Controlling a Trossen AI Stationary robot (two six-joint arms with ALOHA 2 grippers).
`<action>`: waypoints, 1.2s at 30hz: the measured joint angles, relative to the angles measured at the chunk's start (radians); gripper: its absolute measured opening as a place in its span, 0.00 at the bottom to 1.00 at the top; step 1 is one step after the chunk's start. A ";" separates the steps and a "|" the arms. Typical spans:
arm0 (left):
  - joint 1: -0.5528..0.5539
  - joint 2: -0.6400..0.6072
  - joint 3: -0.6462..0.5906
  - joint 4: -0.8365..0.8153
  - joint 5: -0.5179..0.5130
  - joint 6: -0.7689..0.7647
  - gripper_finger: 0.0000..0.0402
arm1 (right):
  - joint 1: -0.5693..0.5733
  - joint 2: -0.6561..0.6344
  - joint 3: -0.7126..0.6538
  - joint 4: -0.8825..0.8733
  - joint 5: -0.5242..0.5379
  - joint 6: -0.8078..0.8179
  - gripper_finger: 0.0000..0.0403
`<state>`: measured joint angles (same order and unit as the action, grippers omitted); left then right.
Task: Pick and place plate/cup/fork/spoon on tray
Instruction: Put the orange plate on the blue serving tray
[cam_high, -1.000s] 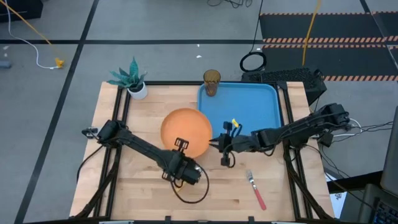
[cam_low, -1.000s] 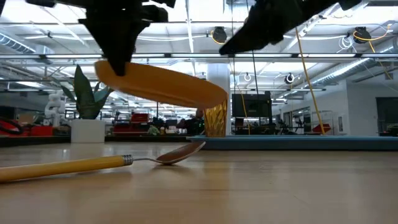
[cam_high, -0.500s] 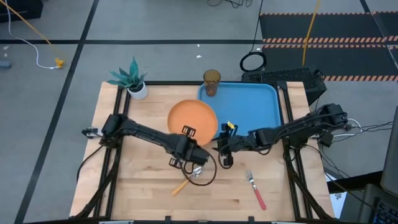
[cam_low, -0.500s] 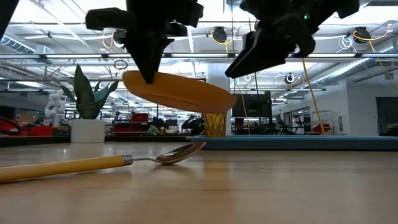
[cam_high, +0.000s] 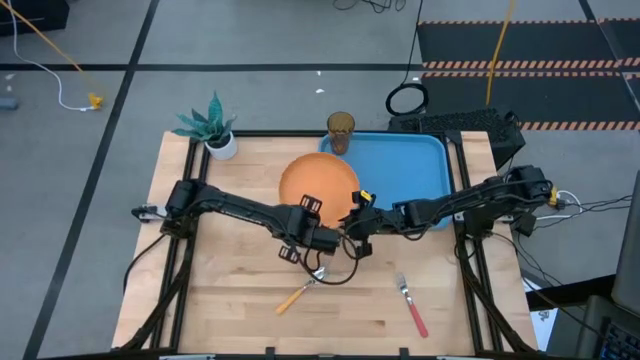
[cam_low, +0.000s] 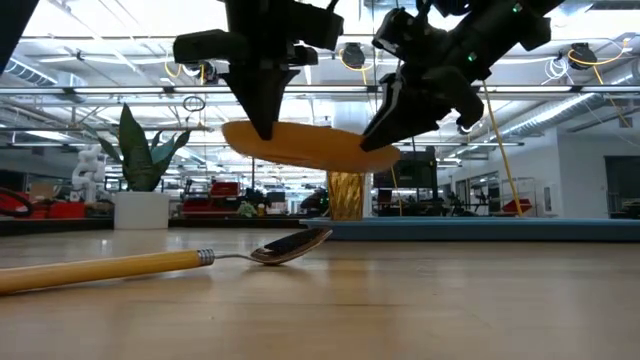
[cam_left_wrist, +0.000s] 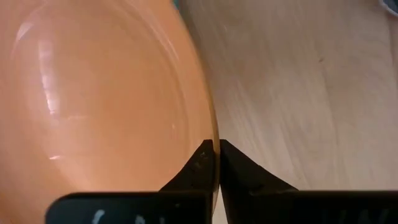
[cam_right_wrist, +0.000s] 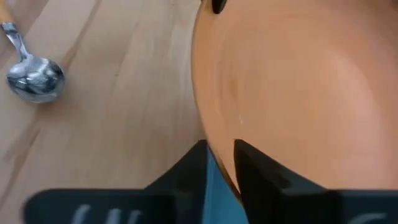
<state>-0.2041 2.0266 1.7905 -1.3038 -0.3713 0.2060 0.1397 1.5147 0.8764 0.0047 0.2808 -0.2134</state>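
Observation:
The orange plate (cam_high: 320, 183) hangs in the air between table and blue tray (cam_high: 405, 165), its far right edge over the tray's rim. My left gripper (cam_high: 311, 209) is shut on its near rim. My right gripper (cam_high: 354, 213) is open, with one finger on each side of the plate's right rim (cam_right_wrist: 219, 155). The amber cup (cam_high: 340, 131) stands upright in the tray's far left corner. The spoon (cam_high: 300, 291) and the red-handled fork (cam_high: 411, 307) lie flat on the table near the front. My left gripper pinches the plate's near rim (cam_left_wrist: 212, 134) between its two fingers, one on the inner side and one on the outer. The fingers (cam_low: 263, 120) come from above, pointing down. The plate (cam_low: 310, 148) is lifted clear and almost level. Whether my right gripper touches the rim cannot be told.
A potted plant (cam_high: 215, 128) stands at the table's far left corner. The spoon (cam_low: 150, 263) lies below and in front of the lifted plate. Bare wood lies at the table's left and near middle.
My left gripper has carried the plate toward the far right, toward the tray. The plate has gone from tilted to nearly level, and the spoon now shows on the table. My right gripper has moved down onto the plate's right rim.

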 joint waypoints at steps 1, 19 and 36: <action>0.003 0.000 0.000 0.002 0.000 0.003 0.02 | -0.002 -0.001 0.000 -0.003 -0.006 -0.002 0.09; 0.060 0.000 -0.001 0.123 -0.022 -0.104 0.31 | -0.003 -0.005 0.000 -0.039 0.011 0.016 0.00; 0.062 -0.049 -0.008 0.020 -0.145 -0.218 0.52 | -0.003 -0.132 0.000 -0.424 0.061 0.211 0.00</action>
<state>-0.1423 1.9773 1.7829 -1.2834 -0.5167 -0.0121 0.1364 1.3828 0.8761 -0.4192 0.3421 -0.0020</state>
